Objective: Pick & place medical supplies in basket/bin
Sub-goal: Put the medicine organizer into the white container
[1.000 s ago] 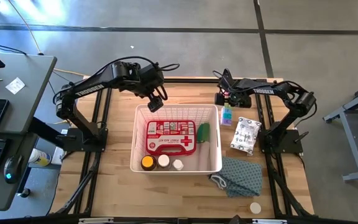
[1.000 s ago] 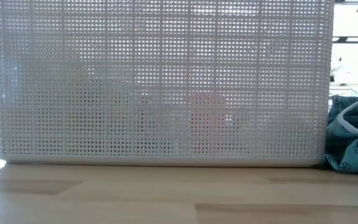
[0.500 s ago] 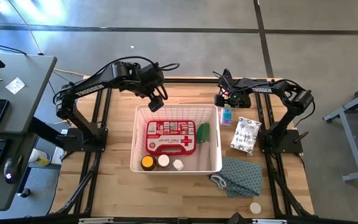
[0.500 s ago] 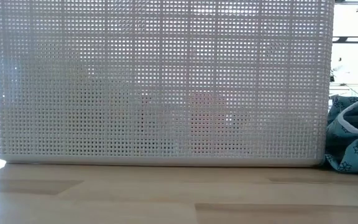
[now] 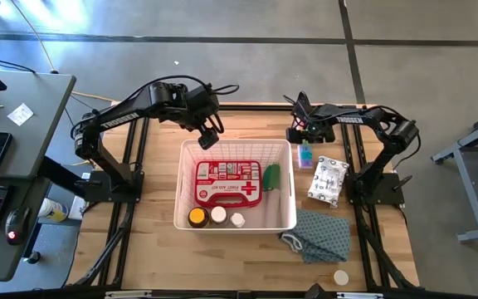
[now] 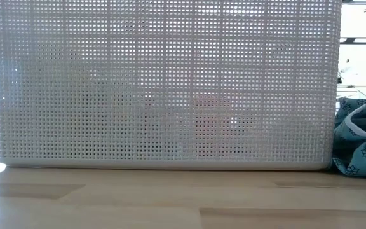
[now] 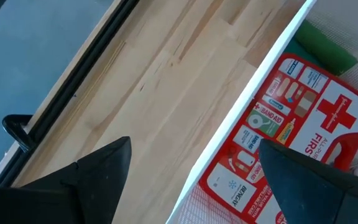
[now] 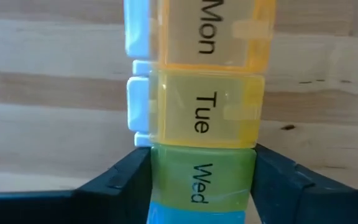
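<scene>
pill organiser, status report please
Right gripper astride pill organiser at its green Wed cell, on the table right of basket. Left gripper open over basket's far-left corner. Nothing blocking.

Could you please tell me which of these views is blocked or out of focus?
Low view: the large white lattice-mesh plastic basket fills nearly the whole frame, hiding both arms. Right wrist view: the rainbow plastic pill organiser sits very close, slightly soft. High view: evenly lit and unobstructed.
</scene>
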